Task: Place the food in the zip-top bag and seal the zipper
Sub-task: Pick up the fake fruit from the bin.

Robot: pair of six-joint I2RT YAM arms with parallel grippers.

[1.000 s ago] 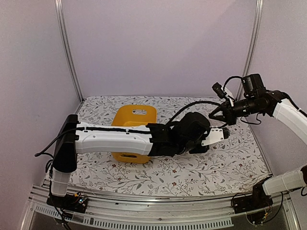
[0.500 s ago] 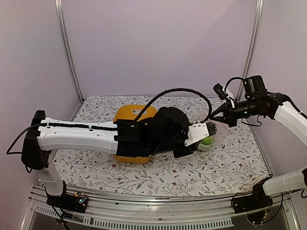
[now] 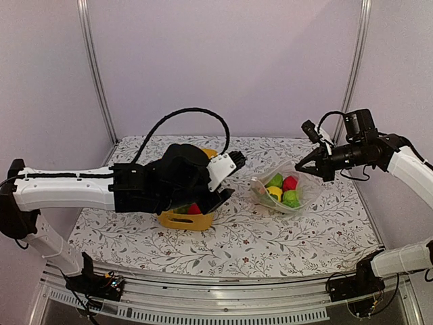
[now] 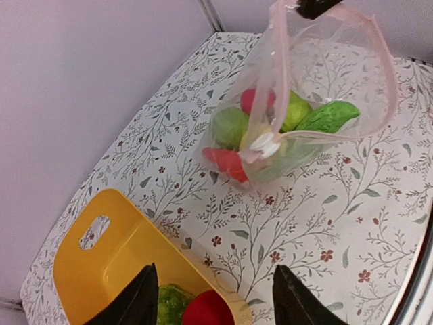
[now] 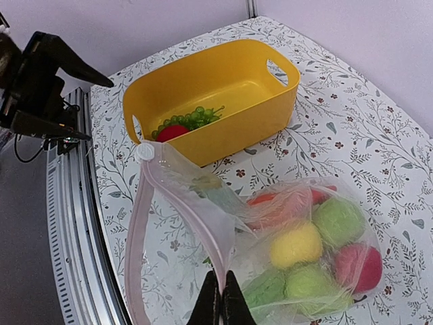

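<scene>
The clear zip-top bag (image 3: 298, 193) stands open on the table, right of centre. Inside it lies food: green (image 5: 338, 220), yellow (image 5: 295, 245) and red (image 5: 358, 265) pieces. My right gripper (image 3: 318, 168) is shut on the pink zipper (image 5: 223, 237) at the bag's mouth and holds it up. My left gripper (image 3: 229, 181) hangs open and empty over the right end of the yellow tub (image 3: 177, 221), well left of the bag (image 4: 304, 128). A green bunch (image 4: 166, 308) and a red piece (image 4: 206, 308) lie in the tub (image 4: 101, 264).
The zipper's white slider (image 5: 144, 152) sits at the far end of the pink strip, near the tub (image 5: 210, 88). The left arm's white link (image 3: 64, 189) stretches across the table's left side. A metal rail (image 3: 216, 301) runs along the near edge.
My left gripper was shut over the bag, then drew back left to the tub and is now opening. The food in the bag has come into view. The right gripper has kept its hold.
</scene>
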